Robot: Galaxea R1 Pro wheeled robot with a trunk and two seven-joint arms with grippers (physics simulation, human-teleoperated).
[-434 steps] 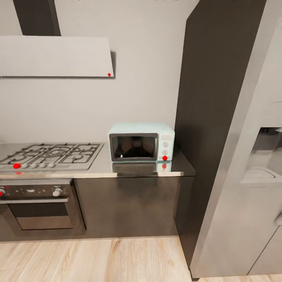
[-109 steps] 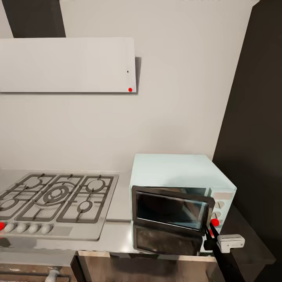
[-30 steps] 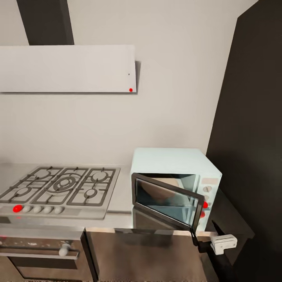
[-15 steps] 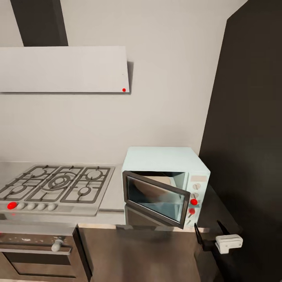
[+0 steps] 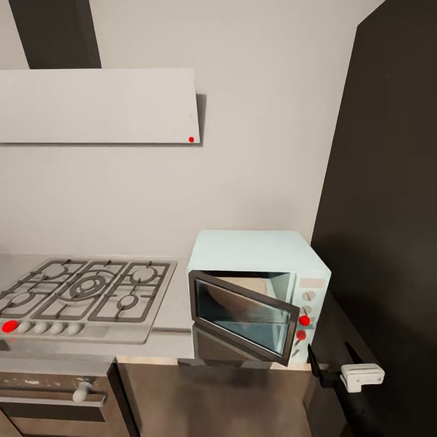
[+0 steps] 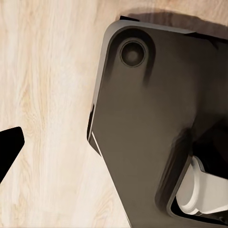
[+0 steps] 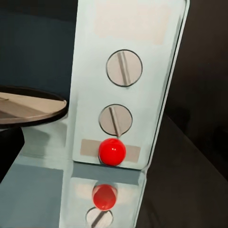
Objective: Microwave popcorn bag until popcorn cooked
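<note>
Head view: the microwave [image 5: 258,291] stands on the grey surface [image 5: 164,340] at its right end, close to the front edge and just beside the dark tall cabinet [image 5: 382,212]. Its dark glass door [image 5: 243,315] hangs partly open, hinged at the left, the free edge swung out past the front edge of the surface. Through the gap a pale round turntable [image 5: 243,291] shows inside; what else lies in the cavity cannot be told. The knob panel with a red light [image 5: 304,320] faces forward at the microwave's right. The right gripper [image 5: 334,367] sits low, in front of and below the microwave's front right corner, apart from the door's free edge; its two dark fingers stand spread with a clear gap, nothing between them. The gas hob [image 5: 85,297] occupies the left part of the surface, the built-in oven [image 5: 54,394] below it, the range hood [image 5: 97,106] above.

Left wrist view: wooden floor [image 6: 47,114] and the robot's dark base [image 6: 142,133]. One dark fingertip [image 6: 9,147] of the left gripper shows at the frame's edge; jaw state cannot be told.

Right wrist view: the microwave's panel is close ahead, two round knobs [image 7: 124,68] and the red light [image 7: 112,151] beneath them, mirrored in the glossy surface. The turntable edge [image 7: 33,111] shows beside the panel.
</note>
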